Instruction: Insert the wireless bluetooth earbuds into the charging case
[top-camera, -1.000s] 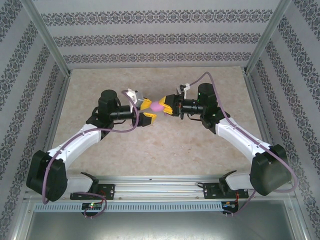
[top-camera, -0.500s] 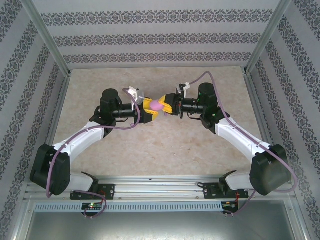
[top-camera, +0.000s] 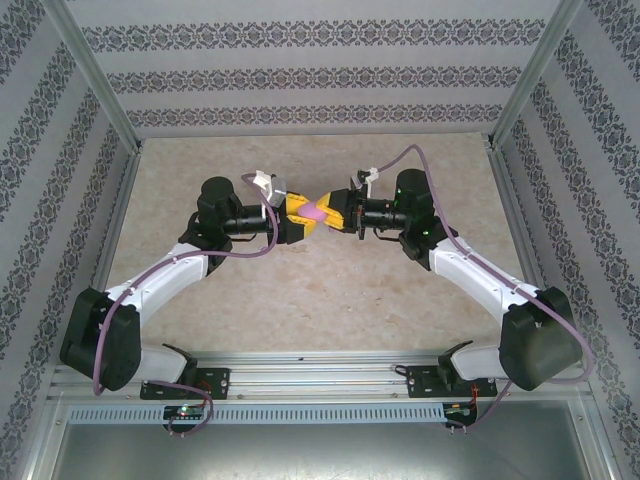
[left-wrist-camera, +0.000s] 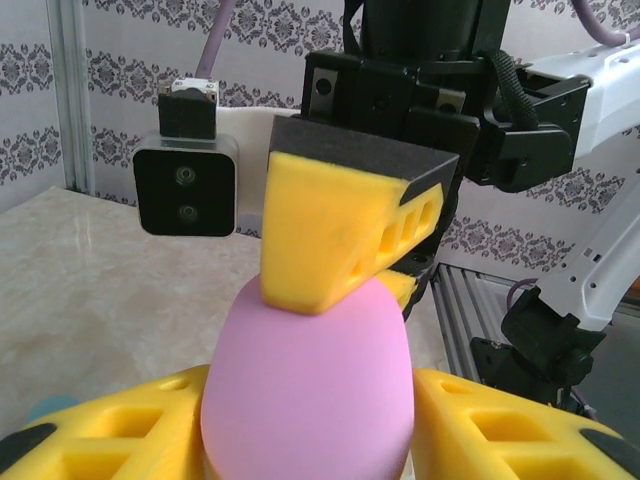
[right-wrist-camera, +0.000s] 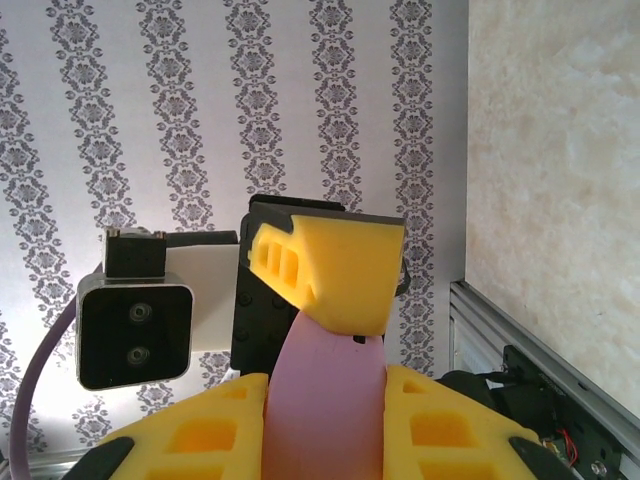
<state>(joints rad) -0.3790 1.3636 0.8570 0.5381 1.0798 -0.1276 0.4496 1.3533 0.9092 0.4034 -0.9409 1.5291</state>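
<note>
Above the table (top-camera: 200, 300), the left gripper (top-camera: 300, 216) and right gripper (top-camera: 333, 212) hold the pink charging case (top-camera: 316, 212) aloft, jaws clamped on opposite ends. The smooth, light, egg-shaped shell looks slippery and is best gripped across its broad flanks.

Pink egg-shaped charging case (top-camera: 316, 212), midair

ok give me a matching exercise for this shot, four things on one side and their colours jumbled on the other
Things:
1. charging case
2. left tool's fingers
3. table
4. cable

Colours:
a. yellow
b. marbled beige
c. purple
d. pink

Pairs: 1-d, 2-a, 3-b, 4-c
</note>
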